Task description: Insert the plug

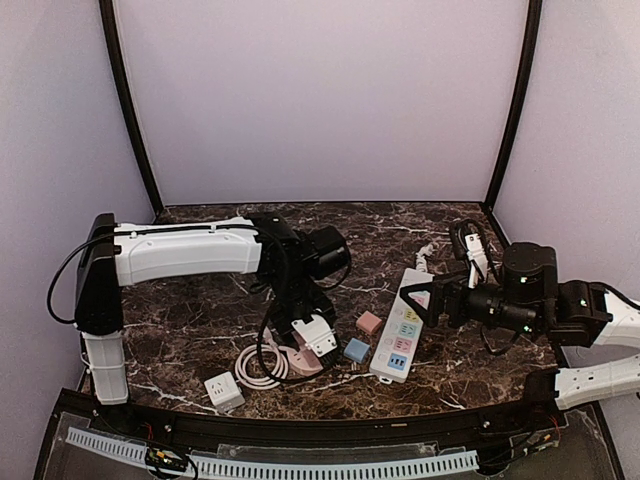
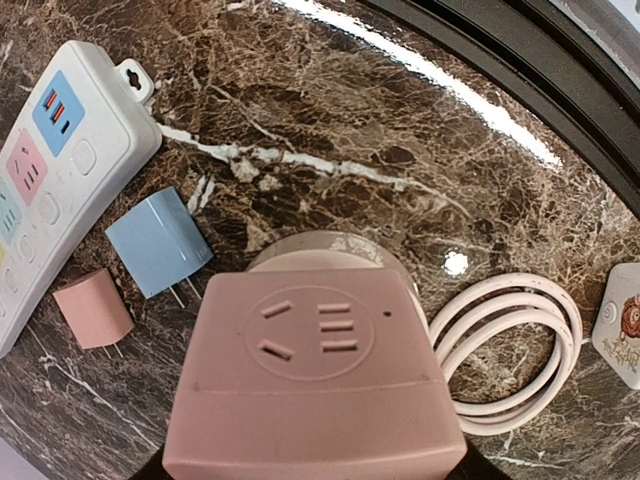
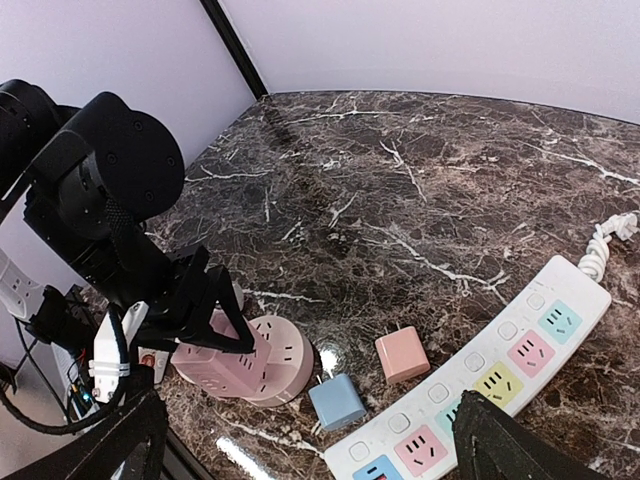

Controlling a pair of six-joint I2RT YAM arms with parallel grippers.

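My left gripper [image 1: 306, 343] is shut on a pink cube plug [image 2: 310, 380] with socket slots on its faces; its black fingers [image 3: 205, 300] clasp two opposite sides. The cube [image 3: 215, 350] is held slightly tilted above a round pink socket base [image 3: 288, 356]. Its pins are not in the base. A long white power strip [image 1: 403, 325] with coloured sockets lies to the right. My right gripper [image 3: 320, 462] hovers open over the strip's far end, nothing between its fingers.
A small blue plug [image 3: 337, 400] and a small pink plug [image 3: 402, 354] lie between the round base and the strip. A coiled white cord [image 2: 520, 350] and a white adaptor [image 1: 224, 391] lie left of the base, near the table's front edge [image 1: 330, 420].
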